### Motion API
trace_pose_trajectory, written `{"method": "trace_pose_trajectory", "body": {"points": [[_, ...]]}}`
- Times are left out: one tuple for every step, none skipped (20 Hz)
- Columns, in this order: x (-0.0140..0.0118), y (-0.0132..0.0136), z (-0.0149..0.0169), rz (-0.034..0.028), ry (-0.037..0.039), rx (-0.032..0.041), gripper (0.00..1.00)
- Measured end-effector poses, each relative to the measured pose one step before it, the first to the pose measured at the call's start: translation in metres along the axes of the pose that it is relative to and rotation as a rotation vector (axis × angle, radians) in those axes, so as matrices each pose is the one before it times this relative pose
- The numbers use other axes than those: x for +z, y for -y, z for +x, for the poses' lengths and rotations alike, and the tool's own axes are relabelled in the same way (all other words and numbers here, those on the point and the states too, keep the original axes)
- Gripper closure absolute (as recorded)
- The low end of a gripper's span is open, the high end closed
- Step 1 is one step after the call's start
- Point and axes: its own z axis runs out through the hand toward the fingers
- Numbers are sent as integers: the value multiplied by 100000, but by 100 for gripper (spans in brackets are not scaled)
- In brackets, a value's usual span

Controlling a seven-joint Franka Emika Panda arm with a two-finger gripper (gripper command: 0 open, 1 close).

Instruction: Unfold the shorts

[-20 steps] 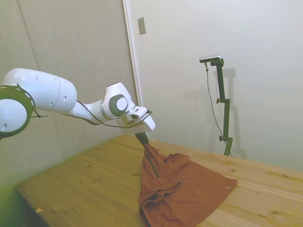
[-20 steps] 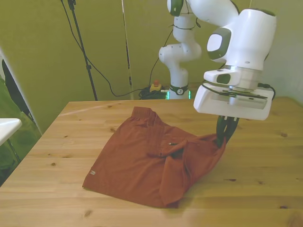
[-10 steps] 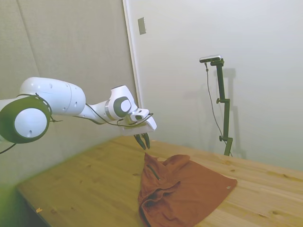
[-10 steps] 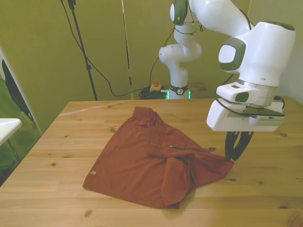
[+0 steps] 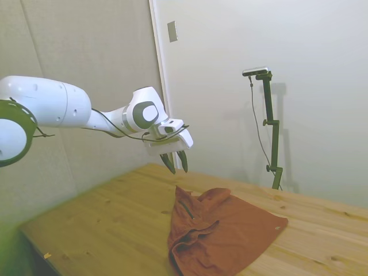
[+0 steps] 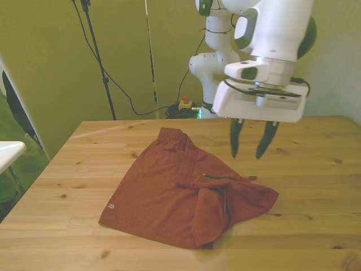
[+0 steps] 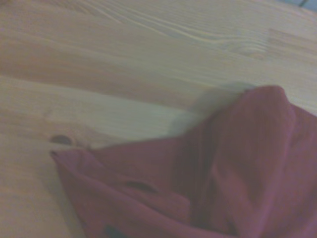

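Closest to the front camera, a bare strip of the pale pine table (image 6: pixel 316 226) runs along the near edge, its planks knotted and streaked with grain. On it lie the rust-orange shorts (image 6: pixel 175 195), soft matte cloth spread flat toward the front view's left, where a small light tag (image 6: pixel 111 206) sits at the hem. Toward the front view's right the fabric is doubled over itself in a thick rumpled fold that ends in a loose point near the table's middle. A short dark zipper line (image 6: pixel 217 176) crosses the cloth just above that fold, and the gathered waistband (image 6: pixel 172 135) lies at the far end of the garment. My pincer (image 6: pixel 250 145) hangs in the air above the table, over the far right part of the shorts as the front view shows it, clear of the cloth and touching nothing; its two dark tapered fingers (image 6: pixel 235 138) point down and stand spread apart with empty space between them. From the side, the pincer (image 5: pixel 176 161) sits well above the raised corner of the shorts (image 5: pixel 221 230), whose folds bunch darkly at the near end. The wrist camera, blurred, looks down on a peaked, creased corner of the same red cloth (image 7: pixel 237 168) against the pale wood (image 7: pixel 124 59). Behind the table, my glossy white rounded arm (image 6: pixel 271 34) rises before a plain yellow-green wall.
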Motion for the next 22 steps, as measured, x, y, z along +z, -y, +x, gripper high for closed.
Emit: {"method": "trace_pose_trajectory", "body": {"points": [[227,-1697,404,40,1305,421,0],[409,-1687,549,495,1162,208,0],[527,-1743,710,460,552,-21,0],[737,-1700,805,1262,906,-85,0],[815,-1666,775,1417,1155,-688,0],[859,-1566,751,1084,1107,-986,0],[811,-1314,547,903,1467,-1049,0],[803,-1031,381,1069,1595,-1225,0],[727,-617,186,561,1221,-1028,0],[697,-367,77,664,976,-972,0],[630,-173,-14,481,716,-791,0],[551,-37,-65,239,336,-808,0],[549,-24,-111,261,220,-720,0],[570,-39,-175,504,430,-384,0],[532,-49,-169,544,680,-386,0],[565,-112,-167,352,755,-252,0],[570,-150,-126,123,442,-134,0],[482,-145,-71,-174,405,-1,0],[447,-200,-32,-125,79,199,0],[394,-216,-16,-72,59,253,0],[381,-234,-5,29,283,154,0],[392,-210,74,467,187,241,0]]}}
